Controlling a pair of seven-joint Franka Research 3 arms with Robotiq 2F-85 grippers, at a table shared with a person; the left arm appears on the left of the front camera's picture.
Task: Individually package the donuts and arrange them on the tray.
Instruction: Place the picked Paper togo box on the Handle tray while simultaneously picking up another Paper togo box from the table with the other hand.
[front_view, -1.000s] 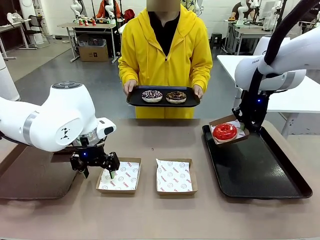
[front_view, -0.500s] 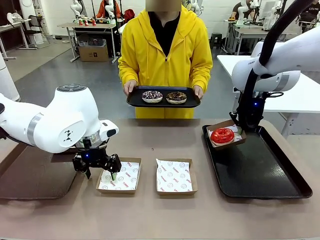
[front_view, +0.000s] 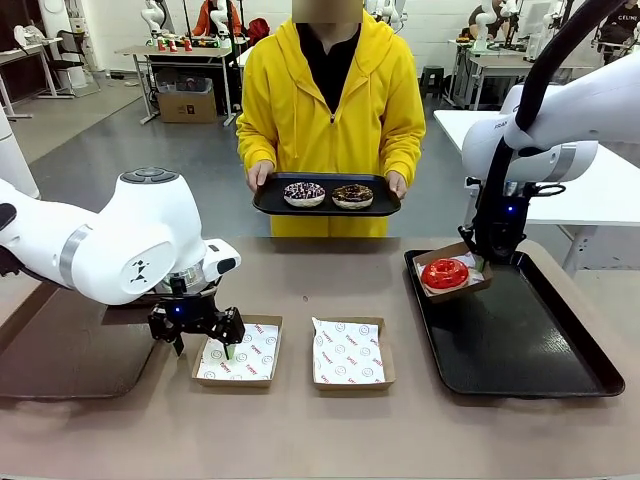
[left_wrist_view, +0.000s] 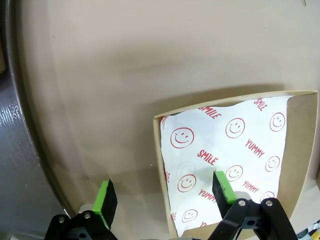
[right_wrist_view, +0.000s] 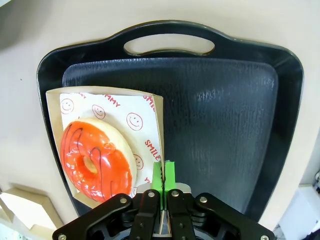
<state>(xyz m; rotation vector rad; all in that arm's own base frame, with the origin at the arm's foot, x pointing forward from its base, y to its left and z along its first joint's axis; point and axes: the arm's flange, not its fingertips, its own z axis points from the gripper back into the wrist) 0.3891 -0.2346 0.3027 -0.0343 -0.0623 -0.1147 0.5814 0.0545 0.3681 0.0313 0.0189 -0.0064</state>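
Near edge: left gripper (left_wrist_view: 164, 194) low at the leftmost lined box (left_wrist_view: 302, 160), jaws spread. Its wrist view shows them straddling the wall, one pad over the smiley paper, one over the table (left_wrist_view: 125, 75). A second lined box (front_view: 348, 352) sits beside it. Farther right, the right gripper (right_wrist_view: 163, 175) pinches the side wall of the loaded box (right_wrist_view: 157, 115), red donut (right_wrist_view: 97, 160) inside, at the black tray's (front_view: 520, 350) far-left corner. Beyond, a person holds a small tray (front_view: 270, 205) bearing a sprinkled chocolate donut (front_view: 304, 193) and a dark donut (front_view: 352, 195).

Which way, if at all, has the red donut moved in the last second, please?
Yes. The red donut, in its box pinched by the right hand, has sunk and shifted slightly left, toward the far left corner of the black tray.
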